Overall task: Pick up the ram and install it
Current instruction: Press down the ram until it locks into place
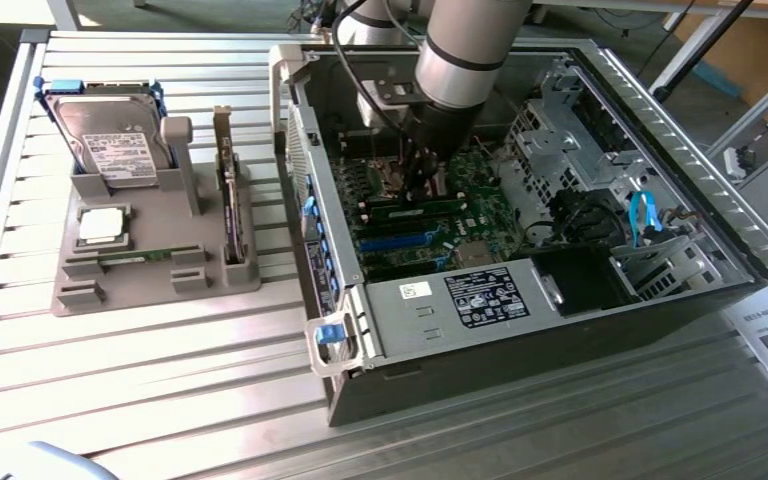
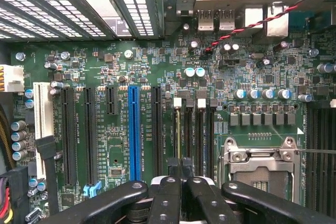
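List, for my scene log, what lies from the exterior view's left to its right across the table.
Hard drive upright in the grey holder → dark expansion card standing at the holder's far side → open computer case with the arm's gripper down over the motherboard → printed paper sheet.

The arm [image 1: 471, 60] is cut off by the exterior view's top edge and hides part of the motherboard [image 1: 471, 215]. The gripper [image 2: 181, 174] is cropped by the wrist view's edge; whether it holds the ram cannot be told.
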Controlling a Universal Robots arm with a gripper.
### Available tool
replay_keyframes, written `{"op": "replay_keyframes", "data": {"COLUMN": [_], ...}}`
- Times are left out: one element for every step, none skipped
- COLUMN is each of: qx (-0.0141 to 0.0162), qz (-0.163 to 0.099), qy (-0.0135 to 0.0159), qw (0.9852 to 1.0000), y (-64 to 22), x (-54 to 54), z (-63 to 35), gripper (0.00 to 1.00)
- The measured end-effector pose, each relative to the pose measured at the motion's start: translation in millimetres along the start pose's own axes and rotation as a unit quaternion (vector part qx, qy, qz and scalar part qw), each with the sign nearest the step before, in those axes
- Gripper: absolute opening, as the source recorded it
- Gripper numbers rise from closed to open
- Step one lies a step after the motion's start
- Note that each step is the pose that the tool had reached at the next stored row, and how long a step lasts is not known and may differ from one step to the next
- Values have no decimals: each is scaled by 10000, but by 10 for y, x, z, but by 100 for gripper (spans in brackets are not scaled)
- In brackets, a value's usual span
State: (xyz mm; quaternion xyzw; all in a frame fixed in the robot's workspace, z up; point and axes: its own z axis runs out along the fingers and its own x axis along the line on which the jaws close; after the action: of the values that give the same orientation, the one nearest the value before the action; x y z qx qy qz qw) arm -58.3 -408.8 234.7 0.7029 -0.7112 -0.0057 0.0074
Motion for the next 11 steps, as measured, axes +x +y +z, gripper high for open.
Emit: {"op": "replay_keyframes", "data": {"qx": [-1, -2, -1, -1, -2, -2, -2, -1, -1, -1, -1], "qz": [0, 0, 0, 0, 0, 0, 0, 0, 0, 0, 0], "qy": [2, 2, 2, 3, 3, 3, 2, 2, 2, 2, 2], "qw": [10000, 10000, 10000, 10000, 10000, 10000, 10000, 10000, 10000, 10000, 10000], "y": [0, 1, 1, 2, 2, 2, 2, 2, 2, 2, 2], "x": [0, 1, 1, 1, 1, 1, 1, 0, 1, 1, 1], "z": [-17, -31, -48, -64, -77, -86, -92, -93, -93, -93, -94], "gripper": [10, 10, 10, 10, 10, 10, 10, 10, 10, 10, 10]}}
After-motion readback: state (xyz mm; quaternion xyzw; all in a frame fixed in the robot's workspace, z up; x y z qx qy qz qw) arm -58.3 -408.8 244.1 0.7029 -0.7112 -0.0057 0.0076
